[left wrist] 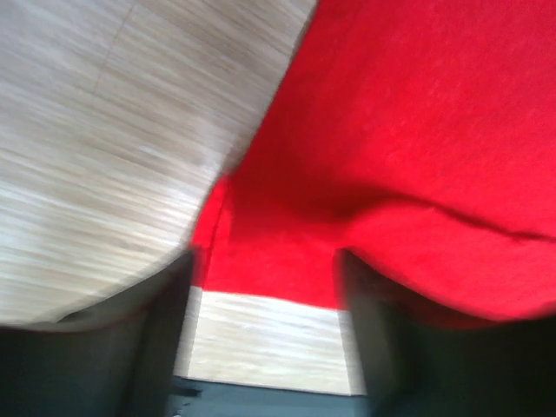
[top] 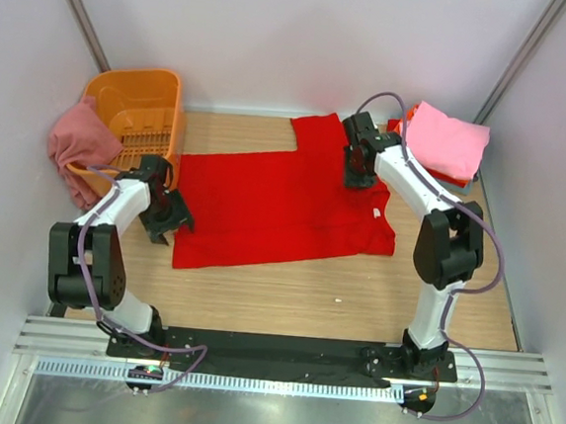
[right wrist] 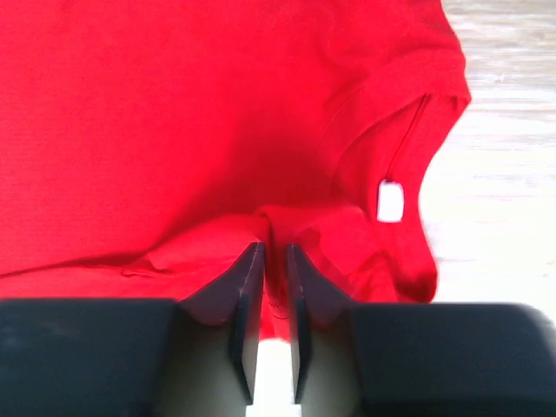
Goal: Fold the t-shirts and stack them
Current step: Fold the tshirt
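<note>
A bright red t-shirt (top: 283,207) lies spread flat on the wooden table (top: 306,293). My left gripper (top: 168,217) is at its left edge. In the left wrist view the left gripper (left wrist: 265,256) is open, its blurred fingers (left wrist: 148,347) wide apart over the shirt's hem (left wrist: 278,269) and gripping nothing. My right gripper (top: 358,169) hovers above the shirt near the collar. There the right gripper (right wrist: 274,248) has its jaws slightly apart, with a loose ridge of red cloth (right wrist: 287,221) below them. A white label (right wrist: 391,201) shows at the neck.
An orange slotted basket (top: 138,110) stands at the back left with a dusty rose t-shirt (top: 79,145) draped over its side. At the back right a folded light pink t-shirt (top: 448,142) lies on an orange-red one (top: 457,178). Walls close in on three sides.
</note>
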Robot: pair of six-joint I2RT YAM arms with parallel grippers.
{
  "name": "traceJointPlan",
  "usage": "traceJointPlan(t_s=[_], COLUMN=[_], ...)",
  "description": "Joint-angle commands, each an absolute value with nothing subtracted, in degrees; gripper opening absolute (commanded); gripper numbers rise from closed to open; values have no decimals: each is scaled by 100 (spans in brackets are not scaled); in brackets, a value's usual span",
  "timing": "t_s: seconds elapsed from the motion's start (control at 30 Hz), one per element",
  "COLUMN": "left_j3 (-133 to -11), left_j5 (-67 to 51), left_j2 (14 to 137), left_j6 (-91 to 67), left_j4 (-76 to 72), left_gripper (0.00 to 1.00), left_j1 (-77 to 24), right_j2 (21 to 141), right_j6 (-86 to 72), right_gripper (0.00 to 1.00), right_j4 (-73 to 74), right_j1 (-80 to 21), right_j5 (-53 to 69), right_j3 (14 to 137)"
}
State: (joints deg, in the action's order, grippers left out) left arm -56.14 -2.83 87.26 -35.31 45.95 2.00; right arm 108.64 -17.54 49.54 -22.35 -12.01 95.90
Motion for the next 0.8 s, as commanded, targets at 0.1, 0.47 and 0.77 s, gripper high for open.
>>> traceJointPlan(t_s=[0.1,0.47,0.77], left_j3=[-5889,-4888,-4070], left_j5=[-36,36,-229], left_j2=[8359,6593,6205], left_j6=[-3472,-3849,-4658], left_j4=[4499,4615,4061], left_gripper=[89,89,86], left_j1=[220,53,-395], right_j2=[11320,8906,7305], right_j6=[-1670,-2214,-3119], right_gripper=[73,93,88], right_j4=[4789,4563,3201], right_j1=[-1960,-1372,568], right_j5=[-1554,-1338,974], right_j3=[10370,8081,4757])
